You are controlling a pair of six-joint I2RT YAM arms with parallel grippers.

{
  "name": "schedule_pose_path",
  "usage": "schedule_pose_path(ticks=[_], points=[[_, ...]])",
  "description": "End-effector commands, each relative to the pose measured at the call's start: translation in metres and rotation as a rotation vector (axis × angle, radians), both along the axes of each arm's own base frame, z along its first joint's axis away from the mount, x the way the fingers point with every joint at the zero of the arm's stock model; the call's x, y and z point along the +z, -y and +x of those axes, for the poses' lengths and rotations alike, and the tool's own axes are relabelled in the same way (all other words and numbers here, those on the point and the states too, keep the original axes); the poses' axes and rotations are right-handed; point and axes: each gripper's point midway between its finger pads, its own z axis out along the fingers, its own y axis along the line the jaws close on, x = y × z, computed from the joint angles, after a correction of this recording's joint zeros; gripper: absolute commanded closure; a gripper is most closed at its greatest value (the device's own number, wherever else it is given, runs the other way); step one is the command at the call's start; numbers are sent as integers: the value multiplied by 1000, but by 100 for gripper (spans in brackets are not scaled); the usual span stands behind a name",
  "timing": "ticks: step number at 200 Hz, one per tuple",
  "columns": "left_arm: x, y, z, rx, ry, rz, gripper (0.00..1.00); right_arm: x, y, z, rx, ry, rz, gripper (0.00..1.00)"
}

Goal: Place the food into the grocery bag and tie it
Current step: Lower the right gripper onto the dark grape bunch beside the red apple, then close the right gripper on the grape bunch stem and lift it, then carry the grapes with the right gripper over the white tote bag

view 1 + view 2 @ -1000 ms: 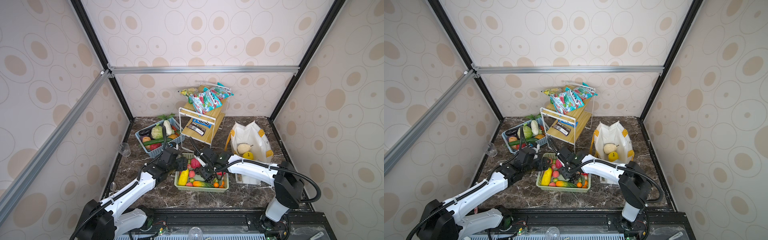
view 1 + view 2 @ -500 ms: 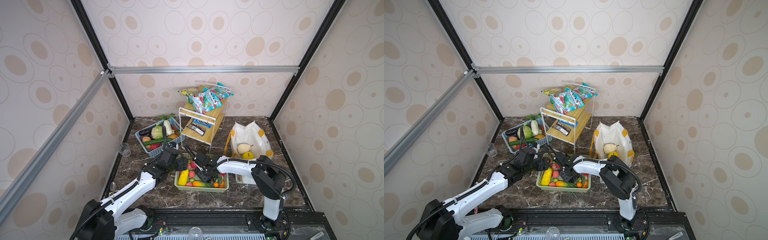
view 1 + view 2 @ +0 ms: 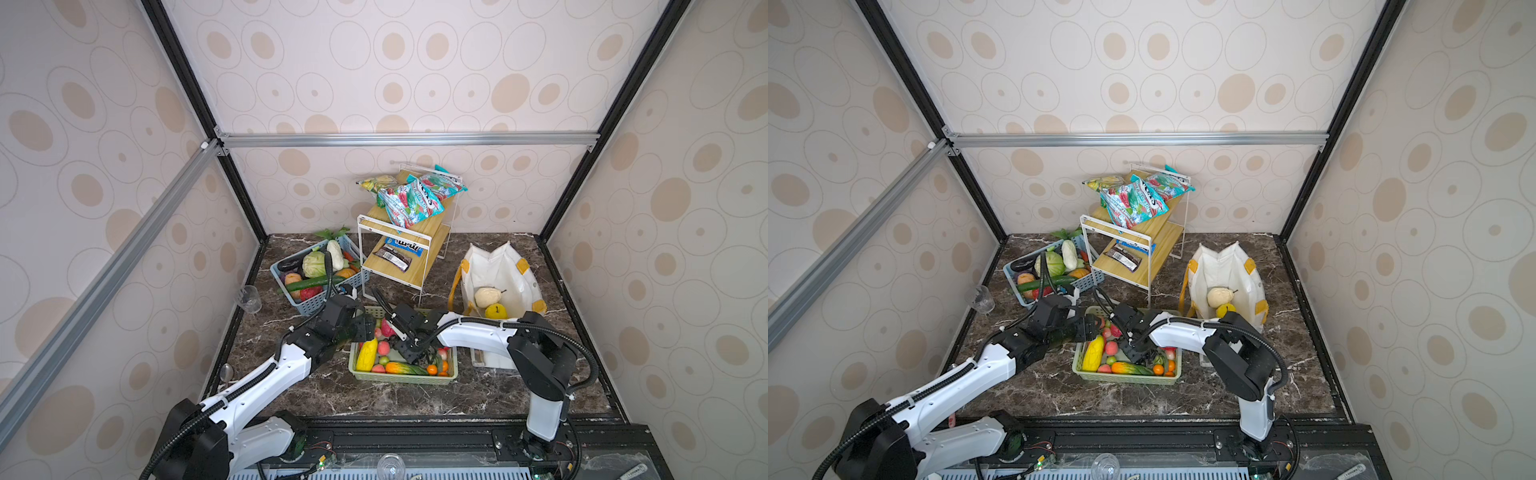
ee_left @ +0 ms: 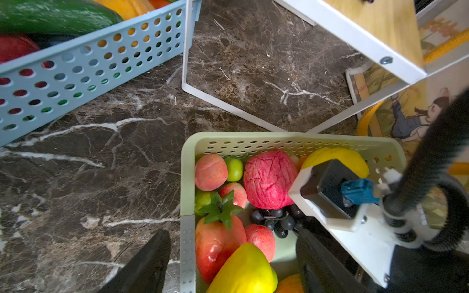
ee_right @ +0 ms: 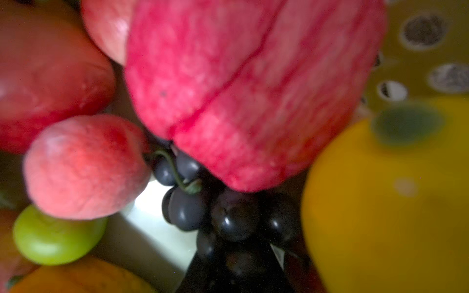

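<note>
The food fills a green basket (image 3: pixel 403 379) at the front middle in both top views. My right gripper (image 5: pixel 241 253) is down inside it, and its dark fingers have closed round a bunch of dark grapes (image 5: pixel 228 220) under a red fruit (image 4: pixel 269 178). My left gripper (image 4: pixel 233 266) is open and straddles the basket's left wall (image 4: pixel 187 228), above a yellow pepper (image 4: pixel 243 271). The white grocery bag (image 3: pixel 498 270) with mustard handles stands open at the right. Inside it lie a pale fruit (image 3: pixel 487 296) and a yellow fruit (image 3: pixel 496 311).
A blue basket (image 3: pixel 286 274) of vegetables sits at the back left. A white-framed wooden shelf rack (image 3: pixel 399 249) with snack bags (image 3: pixel 415 199) stands behind the green basket. A clear cup (image 3: pixel 248 298) is by the left wall.
My right gripper has pushed down into the green basket, and its jaws have closed in on the grapes. The left arm has stayed put.
</note>
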Motion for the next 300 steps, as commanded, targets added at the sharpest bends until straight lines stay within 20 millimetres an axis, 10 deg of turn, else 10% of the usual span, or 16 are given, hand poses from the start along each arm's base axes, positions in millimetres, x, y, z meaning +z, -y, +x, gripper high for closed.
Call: schedule_pose_path(ticks=[1,300], points=[[5,-4,3,28,9,-12,22,24,-6,-7,26,-25,81,82],[5,-8,-2,43,24,-28,22,152,0,-16,-173,-270,591,81]])
